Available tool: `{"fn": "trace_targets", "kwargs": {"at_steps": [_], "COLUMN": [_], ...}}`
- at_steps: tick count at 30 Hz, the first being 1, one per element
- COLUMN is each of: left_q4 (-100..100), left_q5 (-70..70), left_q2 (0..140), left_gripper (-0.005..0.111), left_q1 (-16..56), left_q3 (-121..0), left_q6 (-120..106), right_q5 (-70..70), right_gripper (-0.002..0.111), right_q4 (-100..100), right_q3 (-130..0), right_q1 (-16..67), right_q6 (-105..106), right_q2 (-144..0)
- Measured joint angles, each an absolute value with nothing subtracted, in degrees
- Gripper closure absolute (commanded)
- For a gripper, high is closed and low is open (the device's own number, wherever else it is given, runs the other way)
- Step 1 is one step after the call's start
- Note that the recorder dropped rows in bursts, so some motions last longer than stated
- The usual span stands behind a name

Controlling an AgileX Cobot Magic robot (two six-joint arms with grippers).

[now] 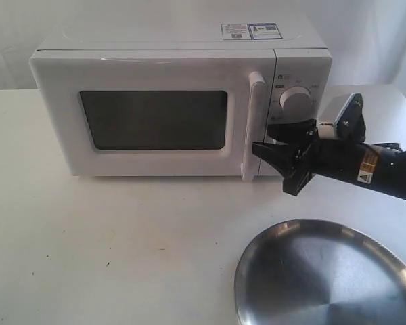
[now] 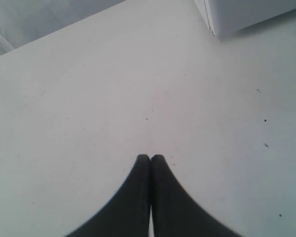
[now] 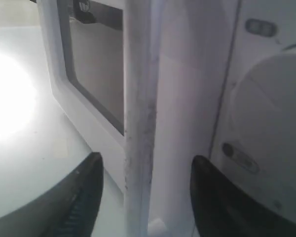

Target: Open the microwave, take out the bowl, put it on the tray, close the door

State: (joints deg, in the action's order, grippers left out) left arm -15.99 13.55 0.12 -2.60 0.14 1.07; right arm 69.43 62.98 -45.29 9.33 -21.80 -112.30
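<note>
The white microwave (image 1: pixel 176 68) stands at the back of the table with its door (image 1: pixel 155 122) closed. Through the dark window the bowl does not show; it is hidden. My right gripper (image 1: pixel 264 138) is open at the lower part of the vertical bar handle (image 1: pixel 254 128). In the right wrist view the handle (image 3: pixel 138 98) stands between the spread fingers of that gripper (image 3: pixel 147 159), apart from both. The steel tray (image 1: pixel 325 277) lies at the front right. My left gripper (image 2: pixel 150 158) is shut on nothing, above bare table.
Two round knobs sit right of the handle, the upper knob (image 1: pixel 296 101) just above my right gripper. A corner of the microwave (image 2: pixel 246 15) shows in the left wrist view. White tabletop (image 1: pixel 122 237) stretches in front of the microwave.
</note>
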Motion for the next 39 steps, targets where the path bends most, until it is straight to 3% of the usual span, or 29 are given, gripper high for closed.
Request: {"fn": "trace_targets", "kwargs": {"at_steps": [11, 12, 15, 39], "left_q4": [-16.0, -16.0, -16.0, -16.0], "left_q5": [13.6, 13.6, 13.6, 13.6], "left_q2": [0.1, 0.1, 0.1, 0.1], "left_gripper": [0.107, 0.107, 0.107, 0.107], "left_q1": [-2.6, -2.6, -2.6, -2.6], "left_q3": [0.1, 0.1, 0.1, 0.1], "left_q6": [1.1, 1.1, 1.1, 1.1], "right_q5": [67.7, 67.5, 66.5, 55.8], "right_gripper": [0.061, 0.066, 0.108, 0.108], "right_q4": [63.1, 63.1, 63.0, 71.3], "right_q3": [-49.6, -49.9, -50.5, -52.0], "right_q1": [15.5, 15.8, 16.5, 17.3], "right_q6": [-21.8, -21.9, -22.3, -29.0], "right_q2": [-113.3, -113.3, -113.3, -107.8]}}
